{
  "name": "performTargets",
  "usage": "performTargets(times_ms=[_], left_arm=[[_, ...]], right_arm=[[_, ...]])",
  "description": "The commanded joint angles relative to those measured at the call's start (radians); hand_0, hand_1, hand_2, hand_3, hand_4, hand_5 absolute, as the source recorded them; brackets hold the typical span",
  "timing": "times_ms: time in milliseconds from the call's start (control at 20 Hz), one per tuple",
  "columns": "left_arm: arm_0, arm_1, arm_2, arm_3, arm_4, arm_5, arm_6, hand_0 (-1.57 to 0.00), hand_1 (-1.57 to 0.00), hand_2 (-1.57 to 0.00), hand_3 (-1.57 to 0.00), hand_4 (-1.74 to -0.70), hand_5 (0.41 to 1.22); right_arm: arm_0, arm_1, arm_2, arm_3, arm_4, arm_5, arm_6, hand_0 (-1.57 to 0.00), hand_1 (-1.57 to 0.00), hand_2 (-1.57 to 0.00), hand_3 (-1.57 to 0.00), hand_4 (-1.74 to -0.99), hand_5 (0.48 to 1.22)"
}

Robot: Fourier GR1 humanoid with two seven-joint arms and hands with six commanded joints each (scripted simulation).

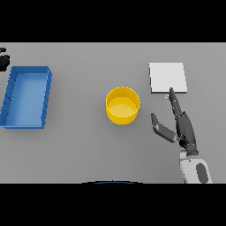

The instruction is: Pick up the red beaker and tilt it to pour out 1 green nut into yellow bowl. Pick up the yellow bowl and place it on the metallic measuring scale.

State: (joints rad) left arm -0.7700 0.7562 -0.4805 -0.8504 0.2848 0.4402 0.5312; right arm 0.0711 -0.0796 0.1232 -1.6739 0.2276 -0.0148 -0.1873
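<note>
The grey surface (79,150) carries three things, well apart. A blue open tray (26,97) lies at the left side. The yellow bowl (122,105) stands upright near the middle. The flat metallic measuring scale (167,77) sits toward the far right.

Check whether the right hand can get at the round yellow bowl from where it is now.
Probably yes. The right hand lies open just right of the round yellow bowl, thumb toward it, with only bare grey table between them. The flat metallic measuring scale sits beyond its fingers.
</note>
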Motion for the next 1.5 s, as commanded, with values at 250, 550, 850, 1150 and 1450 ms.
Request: performTargets(times_ms=[250,550,850,1150,1450], left_arm=[[0.129,0.029,-0.07,-0.18,0.087,0.071,0.078,-1.57,-1.57,-1.57,-1.37,-1.74,1.008],[0.196,0.142,-0.13,-0.34,0.176,-0.114,-0.016,-1.25,-1.1,-1.05,-0.88,-1.03,0.714],[0.195,0.168,-0.167,-0.328,0.154,-0.216,-0.017,-0.33,-0.29,-0.27,-0.23,-0.75,0.647],[0.157,0.123,-0.181,-0.274,0.094,-0.154,-0.04,-0.09,-0.07,-0.07,-0.06,-0.7,0.653],[0.175,0.135,-0.152,-0.298,0.103,-0.112,-0.099,-0.02,-0.02,-0.02,-0.01,-0.71,0.689]], right_arm=[[-0.002,0.018,0.008,-0.002,-0.002,-0.002,0.032,0.0,0.0,0.0,0.0,-1.169,0.68],[0.002,0.002,0.001,0.007,0.002,-0.003,0.014,0.0,0.0,0.0,0.0,-1.161,0.669],[0.013,0.005,0.012,-0.003,-0.005,0.012,0.011,0.0,0.0,0.0,0.0,-1.148,0.688],[0.0,-0.003,0.004,0.003,0.007,0.001,0.033,0.0,0.0,0.0,0.0,-1.178,0.679],[-0.061,-0.101,0.078,-0.003,0.119,0.079,0.041,0.0,0.0,0.0,0.0,-1.153,0.728]])
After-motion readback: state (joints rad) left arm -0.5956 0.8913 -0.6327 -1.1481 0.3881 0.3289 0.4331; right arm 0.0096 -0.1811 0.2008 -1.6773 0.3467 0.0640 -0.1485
